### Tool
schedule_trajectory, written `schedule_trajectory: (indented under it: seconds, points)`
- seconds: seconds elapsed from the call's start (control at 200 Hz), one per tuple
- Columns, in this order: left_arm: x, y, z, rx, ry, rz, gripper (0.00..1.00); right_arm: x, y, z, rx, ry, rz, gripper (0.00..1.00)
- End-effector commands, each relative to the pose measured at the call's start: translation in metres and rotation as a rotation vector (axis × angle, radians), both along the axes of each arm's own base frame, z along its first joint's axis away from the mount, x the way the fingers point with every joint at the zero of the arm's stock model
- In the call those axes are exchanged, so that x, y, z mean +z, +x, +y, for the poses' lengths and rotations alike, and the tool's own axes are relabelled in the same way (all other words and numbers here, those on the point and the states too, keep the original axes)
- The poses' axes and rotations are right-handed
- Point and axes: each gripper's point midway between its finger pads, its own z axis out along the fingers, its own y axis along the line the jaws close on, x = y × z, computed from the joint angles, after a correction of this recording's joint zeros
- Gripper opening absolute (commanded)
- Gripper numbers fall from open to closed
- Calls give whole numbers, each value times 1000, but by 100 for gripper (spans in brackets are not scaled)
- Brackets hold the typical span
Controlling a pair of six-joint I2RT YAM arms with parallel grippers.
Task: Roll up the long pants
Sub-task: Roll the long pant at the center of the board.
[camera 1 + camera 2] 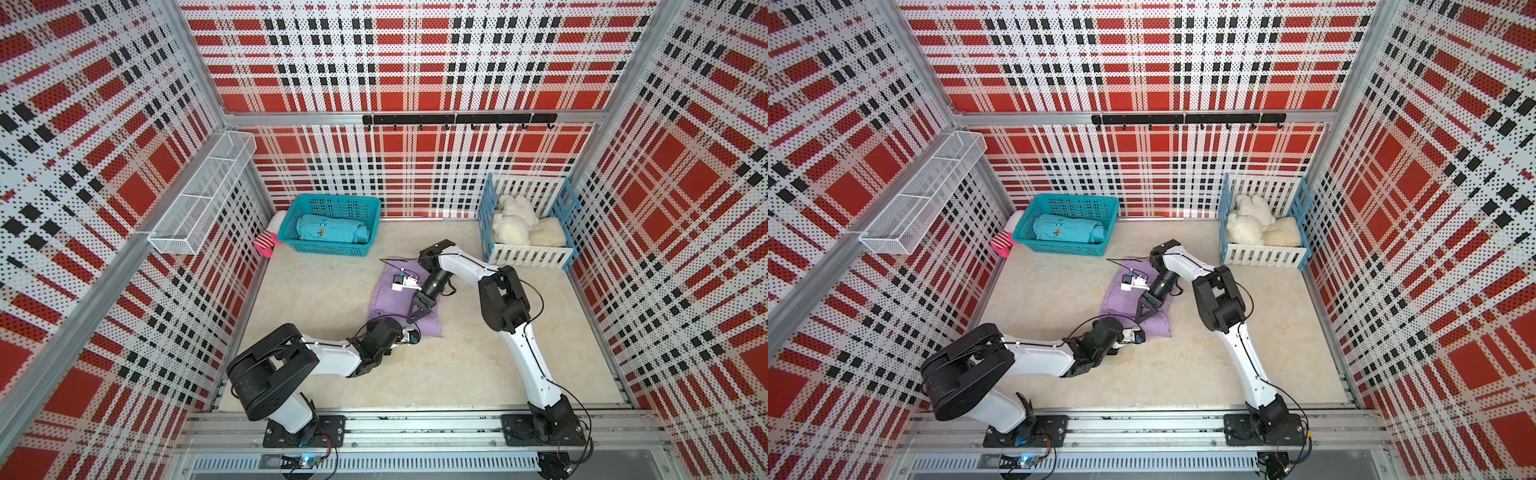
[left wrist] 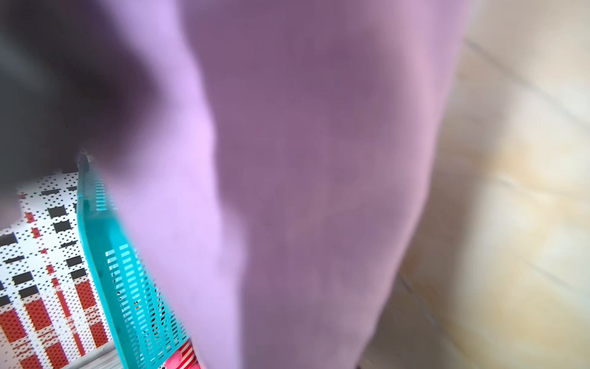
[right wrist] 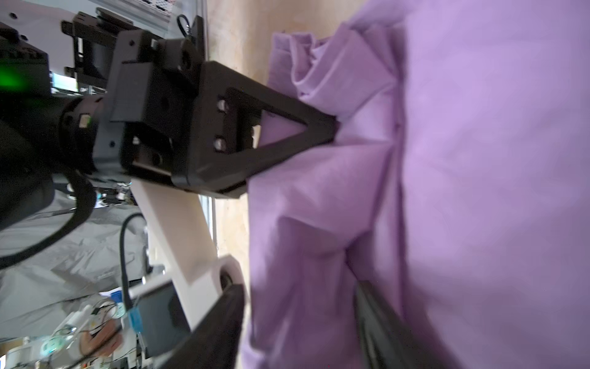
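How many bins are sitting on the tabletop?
2: a teal basket at the back left holding a rolled teal garment, and a blue-and-white slatted crate at the back right holding white plush. None look hidden.

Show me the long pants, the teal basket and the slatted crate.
long pants (image 1: 388, 305), in a top view, bare lilac cloth
teal basket (image 1: 324, 248), in a top view, front wall
slatted crate (image 1: 528, 257), in a top view, white front slats

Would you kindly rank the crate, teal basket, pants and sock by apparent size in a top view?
Largest first:
1. crate
2. teal basket
3. pants, folded and partly covered, so nearly level with the basket
4. sock
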Motion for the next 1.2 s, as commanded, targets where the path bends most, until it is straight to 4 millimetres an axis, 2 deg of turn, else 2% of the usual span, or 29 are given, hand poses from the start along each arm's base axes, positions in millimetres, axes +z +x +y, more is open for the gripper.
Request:
schedule_trajectory:
  seconds: [0.0, 0.205, 0.251, 0.286, 0.366, 0.411, 0.441, 0.516, 0.591, 0.706, 0.797, 0.937, 1.057, 1.193]
  points:
    - [-36, -37, 19, -70, 110, 177, 0, 25, 44, -30, -113, 9, -132, 99]
    - [-35, -40, 16, -86, 128, 231, 0, 83, 85, -79, -309, -13, -300, 100]
    - [-36, -45, 16, -88, 139, 287, 0, 100, 89, -88, -358, -31, -381, 99]
    - [-34, -47, 14, -85, 143, 328, 0, 106, 93, -95, -405, -78, -458, 100]
    - [-29, -56, 10, -71, 153, 443, 0, 140, 90, -106, -495, -142, -709, 100]
    - [-24, -61, 6, -63, 153, 520, 0, 154, 81, -106, -531, -156, -852, 100]
    - [-19, -64, 1, -57, 145, 566, 0, 171, 72, -105, -560, -137, -956, 100]
    - [-9, -73, -11, -52, 123, 679, 0, 203, 48, -106, -662, -37, -1139, 100]
    - [-2, -81, -16, -48, 122, 786, 0, 220, 17, -114, -741, 110, -1193, 100]
    - [5, -90, -21, -21, 139, 920, 0, 233, -40, -111, -664, 280, -1184, 100]
    - [9, -93, -23, 8, 148, 1011, 1, 218, -78, -99, -551, 211, -1172, 100]
    - [2, -92, -20, 75, 152, 1122, 5, 184, -118, -91, -382, -42, -1319, 100]
    - [-11, -90, -21, 109, 174, 1177, 7, 159, -150, -79, -196, -165, -1423, 84]
    - [-25, -87, -24, 142, 188, 1221, 8, 115, -173, -69, 34, -312, -1456, 78]
